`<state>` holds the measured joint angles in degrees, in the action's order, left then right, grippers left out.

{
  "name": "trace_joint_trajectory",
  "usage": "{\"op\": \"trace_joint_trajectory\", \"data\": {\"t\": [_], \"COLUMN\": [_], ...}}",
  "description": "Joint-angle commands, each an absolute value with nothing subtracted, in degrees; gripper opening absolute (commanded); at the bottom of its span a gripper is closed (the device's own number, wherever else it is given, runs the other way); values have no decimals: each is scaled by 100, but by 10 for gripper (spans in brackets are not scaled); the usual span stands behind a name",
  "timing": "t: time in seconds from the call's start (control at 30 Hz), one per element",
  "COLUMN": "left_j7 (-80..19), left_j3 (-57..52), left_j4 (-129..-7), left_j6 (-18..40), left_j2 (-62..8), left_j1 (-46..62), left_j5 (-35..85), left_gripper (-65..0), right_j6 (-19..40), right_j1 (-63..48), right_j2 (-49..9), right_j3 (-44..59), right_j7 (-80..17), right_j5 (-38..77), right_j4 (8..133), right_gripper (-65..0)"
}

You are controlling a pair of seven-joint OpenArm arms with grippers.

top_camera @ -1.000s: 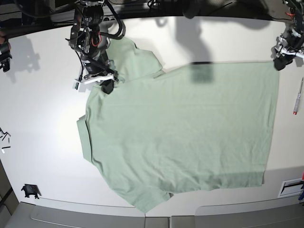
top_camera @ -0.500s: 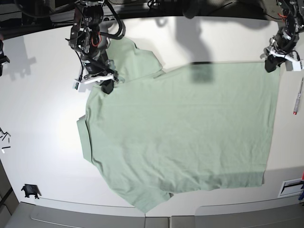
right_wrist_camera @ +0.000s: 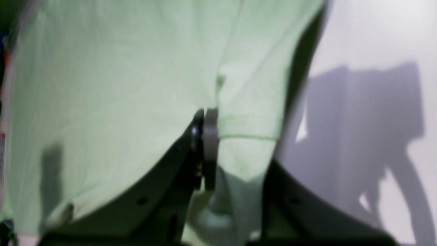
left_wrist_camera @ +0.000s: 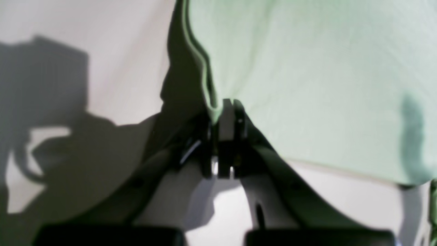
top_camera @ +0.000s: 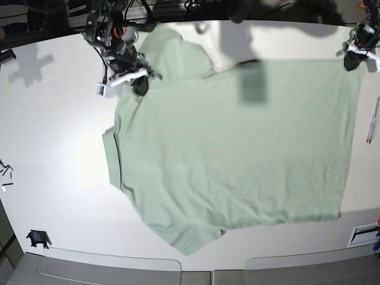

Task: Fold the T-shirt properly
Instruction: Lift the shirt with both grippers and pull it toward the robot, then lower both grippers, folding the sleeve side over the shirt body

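Both far corners shifted up-table since earlier; pale sage-green cotton T-shirt (top_camera: 237,142) lies lengthwise between left gripper (top_camera: 352,58) and right gripper (top_camera: 138,83), each clenched on cloth.

Left gripper (top_camera: 354,58) is sitting at the far right corner of the white bench, jaws pinched together on a corner of the pale sage-green cloth T-shirt (top_camera: 237,154). Right gripper (top_camera: 139,85) is reaching down near the far left part of the bench, arm angled in from the far edge, jaws clamped on the shirt's shoulder cloth.
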<state>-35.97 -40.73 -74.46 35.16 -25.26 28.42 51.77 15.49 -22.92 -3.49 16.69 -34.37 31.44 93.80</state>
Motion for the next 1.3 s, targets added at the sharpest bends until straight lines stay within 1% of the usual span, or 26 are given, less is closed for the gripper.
{"op": "trace_joint_trajectory", "data": {"t": [0.0,0.1,0.27,0.4,0.53,0.67,0.9,1.03,1.17,1.27], "left_j7": [-3667,-4110,-4899,-5566,-5612,-5524,-5170,-4731,-4125,-3699], "left_j3": [-4219,-4528,-5059,-5452,-5629,-5612,-5339,-4840,-4263,-3944], "left_j4": [-7509,-7511,-7542,-7835,-8333,-8868,-9072,-9072,-9067,-9067], "left_j6": [3708,3994,4000,4000,4000,4000,4000,4000,4000,3518], "left_j2": [-2637,-2637,-2637,-2637,-2639,-2639,-2670,-2672,-2672,-2672], "left_j1": [2963,3295,3813,4324,4674,4480,3315,2829,2449,2231], "left_j5": [5430,6106,7190,8077,8307,8294,7247,6521,5433,4668], "left_gripper": [-650,-650,-650,-650,-650,-650,-650,-650,-650,-650], "right_j6": [1568,1568,1566,1564,1564,1568,1555,1549,1549,1551], "right_j1": [-2434,-2941,-3756,-4329,-4639,-4427,-3356,-2681,-2093,-1761], "right_j2": [-368,-366,-366,-381,-381,-381,-377,-364,-366,-366], "right_j3": [1697,1697,1697,1697,1697,1695,1686,1686,1686,1686], "right_j7": [-3393,-3454,-3723,-3927,-3881,-3485,-3297,-3291,-3280,-3273], "right_j5": [3186,3188,3190,3210,3210,3175,2408,2397,2397,2405], "right_j4": [9660,10169,10945,11465,11957,12127,11878,11203,10335,9795], "right_gripper": [-650,-650,-650,-650,-650,-650,-650,-650,-650,-650]}}
